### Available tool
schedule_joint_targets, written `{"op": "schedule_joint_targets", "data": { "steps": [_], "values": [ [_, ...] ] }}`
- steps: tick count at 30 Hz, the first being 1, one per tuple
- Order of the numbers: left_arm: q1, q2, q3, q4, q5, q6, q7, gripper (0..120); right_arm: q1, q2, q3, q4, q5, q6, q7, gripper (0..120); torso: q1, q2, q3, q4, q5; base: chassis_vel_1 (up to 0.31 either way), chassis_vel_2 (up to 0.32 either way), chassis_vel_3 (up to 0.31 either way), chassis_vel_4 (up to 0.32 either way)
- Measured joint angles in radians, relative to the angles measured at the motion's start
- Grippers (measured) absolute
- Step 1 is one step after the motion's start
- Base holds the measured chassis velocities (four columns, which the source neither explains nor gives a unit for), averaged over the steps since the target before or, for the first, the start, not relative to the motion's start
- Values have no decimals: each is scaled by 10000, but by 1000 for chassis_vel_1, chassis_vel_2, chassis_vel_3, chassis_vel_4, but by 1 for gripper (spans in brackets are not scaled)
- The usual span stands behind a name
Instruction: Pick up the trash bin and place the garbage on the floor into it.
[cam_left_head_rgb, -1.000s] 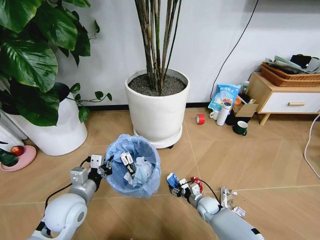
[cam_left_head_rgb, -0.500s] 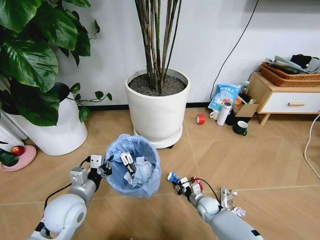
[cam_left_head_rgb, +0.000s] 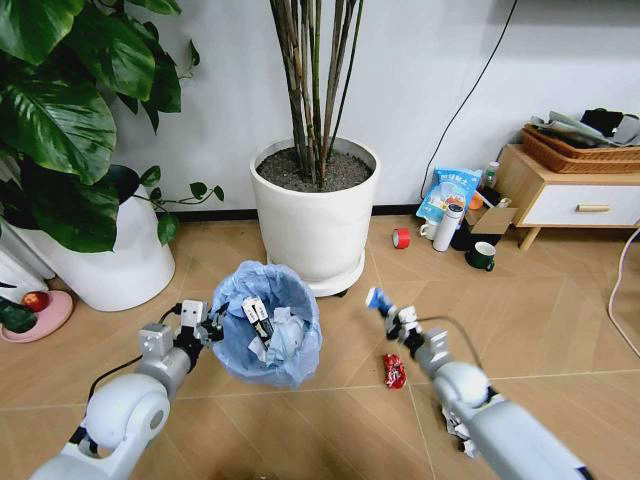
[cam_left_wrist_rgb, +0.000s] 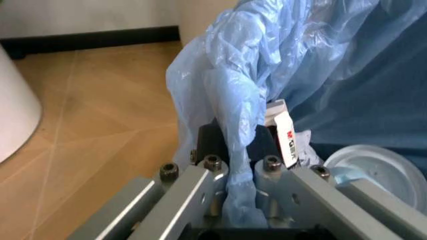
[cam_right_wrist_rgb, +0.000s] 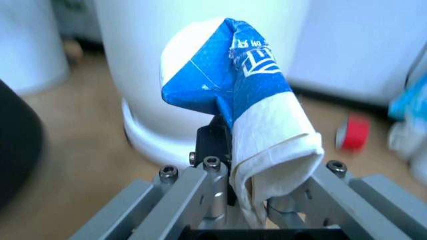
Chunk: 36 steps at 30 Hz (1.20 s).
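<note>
From the head view, the right end effector (cam_left_head_rgb: 385, 308) has risen off the floor (cam_left_head_rgb: 540, 320) within the last second and now holds a blue-and-white wrapper (cam_left_head_rgb: 375, 297) in the air, to the right of the trash bin (cam_left_head_rgb: 267, 325) and apart from it; a red wrapper (cam_left_head_rgb: 394, 371) lies on the planks just beneath the arm, uncovered since the lift. The left end effector (cam_left_head_rgb: 203, 328) stays clamped on the bag at the bin's left rim and has carried it slightly up and toward the white plant pot (cam_left_head_rgb: 315, 215). I judge this piece is on its way to the bin, with the red wrapper and some pale scraps near the right forearm yet to be collected. The left wrist view adds the grip itself: the fingers pinch a fold of the light-blue bag (cam_left_wrist_rgb: 233, 115), and inside sit a white disc (cam_left_wrist_rgb: 370, 167) and a small printed packet (cam_left_wrist_rgb: 283, 131). The right wrist view adds the wrapper (cam_right_wrist_rgb: 240, 95) standing upright, pinched low between nearly closed jaws, with a red tape roll (cam_right_wrist_rgb: 353, 132) lying blurred beyond.
</note>
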<state>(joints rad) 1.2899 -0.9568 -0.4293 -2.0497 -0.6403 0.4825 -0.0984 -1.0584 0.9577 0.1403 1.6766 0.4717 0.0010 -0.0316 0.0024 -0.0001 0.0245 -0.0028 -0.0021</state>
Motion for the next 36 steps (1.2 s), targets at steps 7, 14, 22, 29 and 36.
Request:
{"op": "schedule_joint_targets", "data": {
  "steps": [7,14,22,29,36],
  "values": [
    [-820,238,407,239,-616,551,-129,0,675,-710,-162,2532,1053,-587,483,4,0,0,0,6,4,0,0,0,0],
    [-1927,417,1298,580,-1536,1079,-606,0,1737,-923,-1081,3954,1965,-1069,668,4,0,0,0,2,0,0,0,0,0],
    [-2841,354,2414,893,-1767,1237,-894,0,2450,-874,-2456,4518,2444,-1196,836,4,0,0,0,2,1,0,0,0,0],
    [-3101,310,2643,984,-1895,1269,-1001,0,1968,-941,-2953,4506,2189,-1263,817,10,0,0,0,0,3,0,0,0,0],
    [-3089,307,2631,981,-1910,1264,-997,0,1845,-881,-3142,4273,2027,-1272,854,33,0,0,0,2,2,0,0,0,0]
  ]
}}
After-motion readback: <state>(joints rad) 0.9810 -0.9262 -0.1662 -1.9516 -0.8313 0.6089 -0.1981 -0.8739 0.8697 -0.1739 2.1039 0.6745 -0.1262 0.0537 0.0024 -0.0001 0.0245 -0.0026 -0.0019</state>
